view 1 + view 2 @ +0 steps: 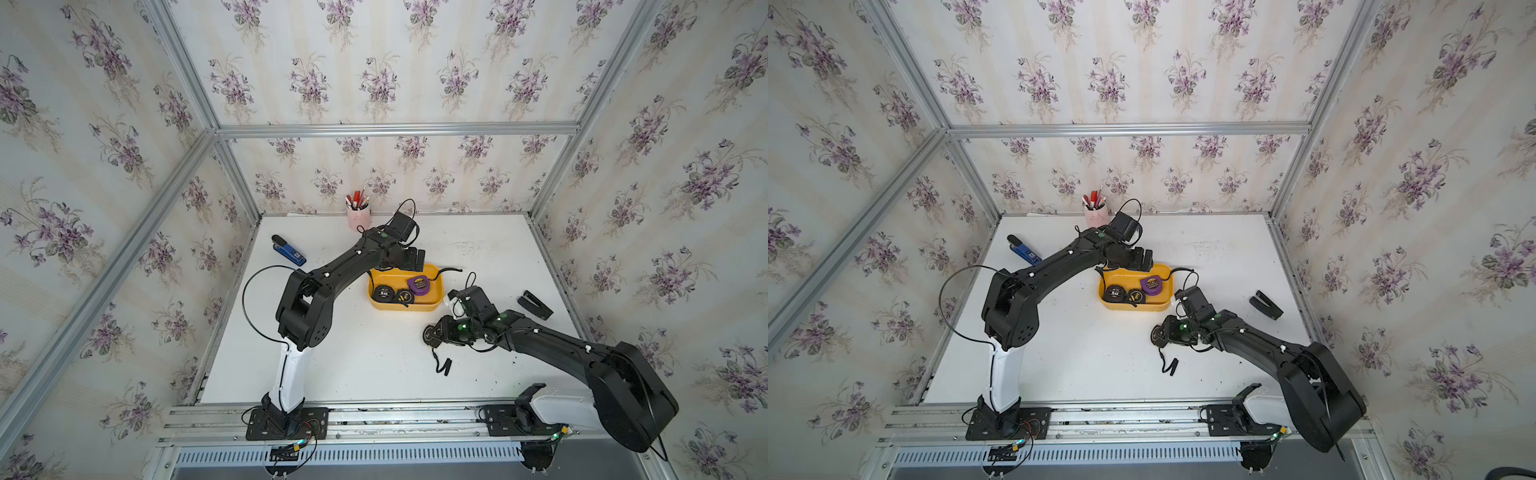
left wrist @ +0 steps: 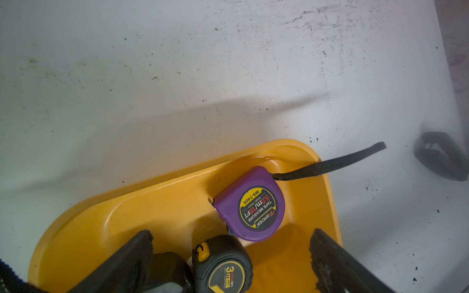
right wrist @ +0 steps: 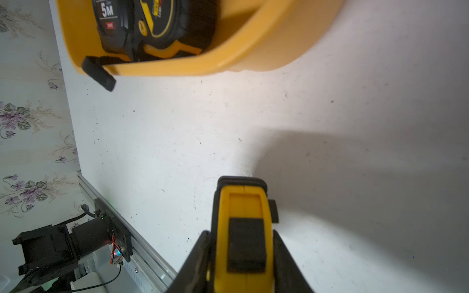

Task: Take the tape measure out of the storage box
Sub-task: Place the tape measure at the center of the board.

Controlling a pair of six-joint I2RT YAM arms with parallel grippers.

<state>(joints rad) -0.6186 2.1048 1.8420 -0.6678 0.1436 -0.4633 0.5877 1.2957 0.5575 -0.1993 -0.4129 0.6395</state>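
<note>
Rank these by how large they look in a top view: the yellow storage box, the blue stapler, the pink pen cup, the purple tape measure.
1. storage box, clearly largest.
2. blue stapler, longest of the rest.
3. pink pen cup and purple tape measure: nearly alike; the cup stands farther from the camera, so unranked.

Here's the left arm (image 1: 332,272): matte black shell, white lower link (image 1: 291,374), black cable (image 1: 244,296) looping off the elbow, green light (image 1: 384,235) near the wrist. The right arm (image 1: 557,344) matches, with two green lights. The left end effector (image 1: 417,259) shows flat black fingers (image 2: 335,263), scuffed.
</note>
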